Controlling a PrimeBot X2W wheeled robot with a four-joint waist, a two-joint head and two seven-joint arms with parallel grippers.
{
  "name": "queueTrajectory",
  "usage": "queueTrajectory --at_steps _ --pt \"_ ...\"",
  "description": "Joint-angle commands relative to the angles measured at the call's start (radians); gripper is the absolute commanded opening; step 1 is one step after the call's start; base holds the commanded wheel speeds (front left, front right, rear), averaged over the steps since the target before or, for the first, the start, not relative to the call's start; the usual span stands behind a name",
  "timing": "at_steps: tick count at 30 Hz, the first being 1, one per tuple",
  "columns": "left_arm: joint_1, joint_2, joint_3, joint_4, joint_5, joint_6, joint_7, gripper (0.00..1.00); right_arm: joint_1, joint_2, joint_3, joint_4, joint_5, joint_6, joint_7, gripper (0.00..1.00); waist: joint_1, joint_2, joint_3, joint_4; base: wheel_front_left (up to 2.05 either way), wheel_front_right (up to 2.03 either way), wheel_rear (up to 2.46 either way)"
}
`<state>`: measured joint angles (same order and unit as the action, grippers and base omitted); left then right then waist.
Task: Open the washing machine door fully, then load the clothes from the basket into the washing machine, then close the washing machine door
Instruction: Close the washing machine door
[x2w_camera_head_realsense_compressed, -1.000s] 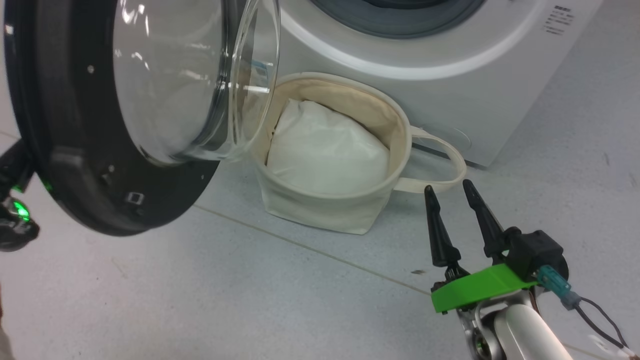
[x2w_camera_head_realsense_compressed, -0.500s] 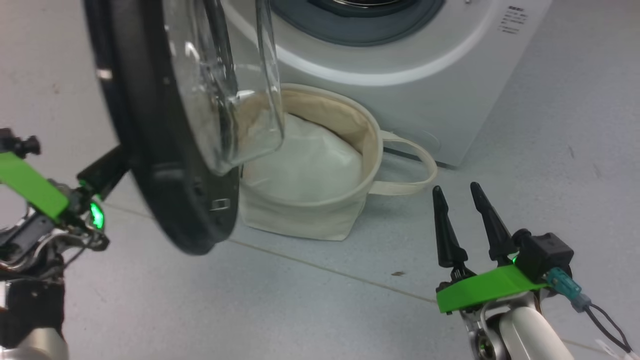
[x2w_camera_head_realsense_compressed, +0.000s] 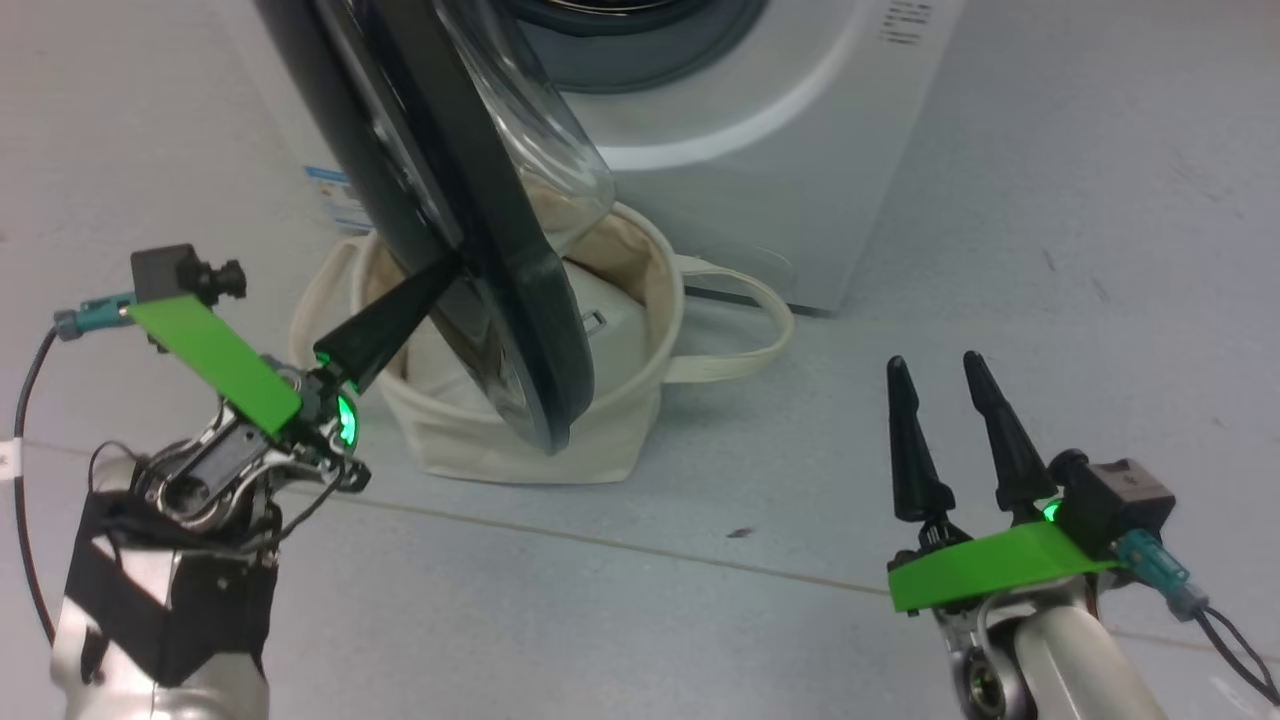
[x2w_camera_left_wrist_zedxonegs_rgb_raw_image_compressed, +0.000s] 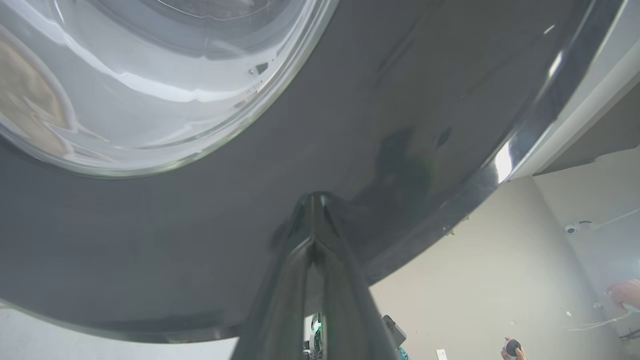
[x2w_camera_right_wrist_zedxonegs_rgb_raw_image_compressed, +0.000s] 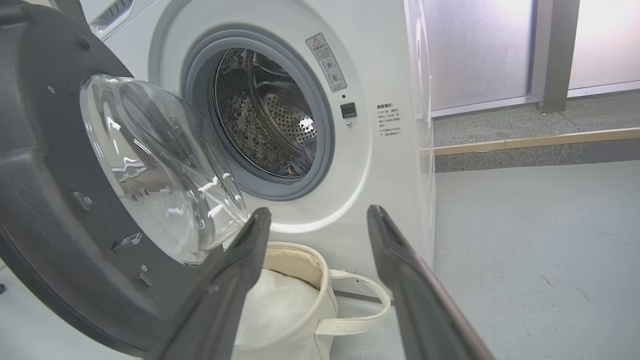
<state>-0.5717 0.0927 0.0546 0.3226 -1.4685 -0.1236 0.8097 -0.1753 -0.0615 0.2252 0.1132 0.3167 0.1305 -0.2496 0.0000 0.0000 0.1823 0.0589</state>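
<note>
Left claw (x2w_camera_head_realsense_compressed: 445, 272) pinched shut, tips against the black rim of the washing machine door (x2w_camera_head_realsense_compressed: 520, 300), half open above the basket (x2w_camera_head_realsense_compressed: 520, 450) (white pad inside); right claw (x2w_camera_head_realsense_compressed: 933, 358) spread wide, empty

Bright even light, frosted windows (x2w_camera_right_wrist_zedxonegs_rgb_raw_image_compressed: 480, 50) glowing, soft shadows, glare streaks on door glass (x2w_camera_left_wrist_zedxonegs_rgb_raw_image_compressed: 150, 90), wrist-view edges bowed

The pale grey floor (x2w_camera_head_realsense_compressed: 1050, 250) carries the white washing machine (x2w_camera_head_realsense_compressed: 760, 160), and the cream canvas basket (x2w_camera_head_realsense_compressed: 610, 440) stands just before its front. A thin seam (x2w_camera_head_realsense_compressed: 600, 541) crosses the floor beside a small dark speck (x2w_camera_head_realsense_compressed: 741, 532).
</note>
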Motion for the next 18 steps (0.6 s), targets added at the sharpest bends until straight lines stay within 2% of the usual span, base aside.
queueTrajectory --at_steps 1,10,18 --pt "-0.071 0.016 0.016 -0.027 0.026 -0.007 -0.037 0.0 -0.014 0.011 0.01 -0.039 0.003 0.0 -0.012 1.0 0.0 0.0 0.015 -0.041 0.0 0.0 0.0" --pt "-0.111 0.019 -0.045 0.009 0.039 -0.007 -0.114 0.0 -0.041 0.011 -0.139 -0.103 0.023 0.0 -0.012 1.0 0.0 0.0 0.044 -0.165 0.0 0.0 0.0" --pt "-0.149 0.043 -0.1 0.038 0.062 -0.007 -0.206 0.0 -0.049 0.011 -0.161 -0.115 0.044 0.0 -0.012 1.0 0.0 0.0 0.069 -0.245 0.0 0.0 0.0"
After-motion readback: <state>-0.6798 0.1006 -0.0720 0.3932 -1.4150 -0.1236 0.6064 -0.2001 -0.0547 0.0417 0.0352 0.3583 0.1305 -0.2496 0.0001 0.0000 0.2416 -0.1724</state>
